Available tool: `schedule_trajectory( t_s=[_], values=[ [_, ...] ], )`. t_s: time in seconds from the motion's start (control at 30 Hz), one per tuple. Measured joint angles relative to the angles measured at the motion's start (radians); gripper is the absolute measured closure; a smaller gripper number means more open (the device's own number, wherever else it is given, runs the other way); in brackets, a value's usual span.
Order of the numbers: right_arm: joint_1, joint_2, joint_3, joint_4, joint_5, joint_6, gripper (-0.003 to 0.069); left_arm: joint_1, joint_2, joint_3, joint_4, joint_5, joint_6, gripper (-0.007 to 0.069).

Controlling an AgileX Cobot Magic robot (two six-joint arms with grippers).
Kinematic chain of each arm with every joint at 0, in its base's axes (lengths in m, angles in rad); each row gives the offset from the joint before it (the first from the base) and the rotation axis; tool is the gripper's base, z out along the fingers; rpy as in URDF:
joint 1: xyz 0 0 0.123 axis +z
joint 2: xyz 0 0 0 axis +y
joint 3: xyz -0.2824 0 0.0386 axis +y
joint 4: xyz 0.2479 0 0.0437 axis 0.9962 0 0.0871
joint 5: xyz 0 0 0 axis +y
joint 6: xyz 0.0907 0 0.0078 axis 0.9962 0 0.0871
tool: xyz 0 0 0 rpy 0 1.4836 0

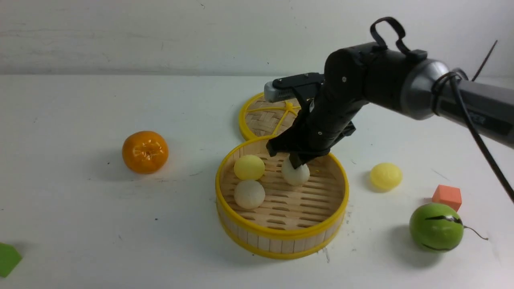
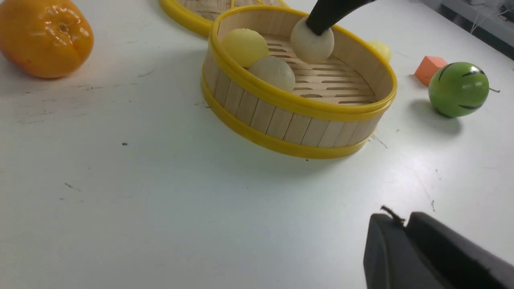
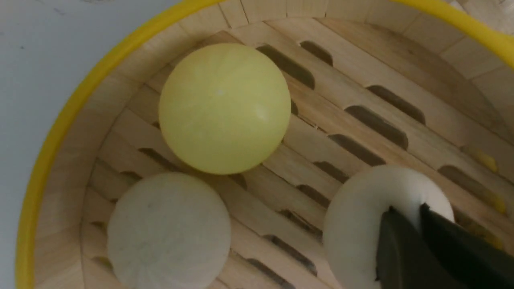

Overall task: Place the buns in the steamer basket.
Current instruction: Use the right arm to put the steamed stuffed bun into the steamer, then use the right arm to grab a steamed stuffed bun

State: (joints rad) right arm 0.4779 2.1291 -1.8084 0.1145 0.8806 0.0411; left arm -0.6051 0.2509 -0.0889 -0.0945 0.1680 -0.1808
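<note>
The steamer basket (image 1: 281,235) stands mid-table. On its slotted floor lie a pale yellow bun (image 1: 249,167) and a cream-white bun (image 1: 249,194) side by side. My right gripper (image 1: 299,160) reaches down into the basket and is shut on the top of a second cream-white bun (image 1: 296,173), which sits low over the floor. The right wrist view shows the fingertips (image 3: 395,218) pinching that bun (image 3: 357,224). Another pale yellow bun (image 1: 385,176) lies on the table right of the basket. My left gripper (image 2: 395,218) is shut and empty, above bare table near the basket (image 2: 297,108).
The flat woven lid (image 1: 267,116) lies behind the basket. An orange (image 1: 145,151) sits to the left. A green striped melon ball (image 1: 436,226) and an orange cube (image 1: 446,196) are at the right, and a green block (image 1: 8,259) at the front left edge.
</note>
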Motion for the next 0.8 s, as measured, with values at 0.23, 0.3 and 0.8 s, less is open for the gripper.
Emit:
schedule_trajectory(
  t_s=[0.23, 0.3, 0.8],
  values=[
    [0.000, 0.012, -0.017, 0.003, 0.016, 0.003, 0.0410, 0.000, 0.000, 0.000, 0.000, 0.000, 0.000, 0.0562],
    [0.000, 0.006, -0.024, 0.002, 0.035, 0.004, 0.0334, 0.000, 0.000, 0.000, 0.000, 0.000, 0.000, 0.0561],
    [-0.277, -0.196, 0.115, -0.140, 0.258, 0.117, 0.0378, 0.000, 0.000, 0.000, 0.000, 0.001, 0.000, 0.0550]
  ],
)
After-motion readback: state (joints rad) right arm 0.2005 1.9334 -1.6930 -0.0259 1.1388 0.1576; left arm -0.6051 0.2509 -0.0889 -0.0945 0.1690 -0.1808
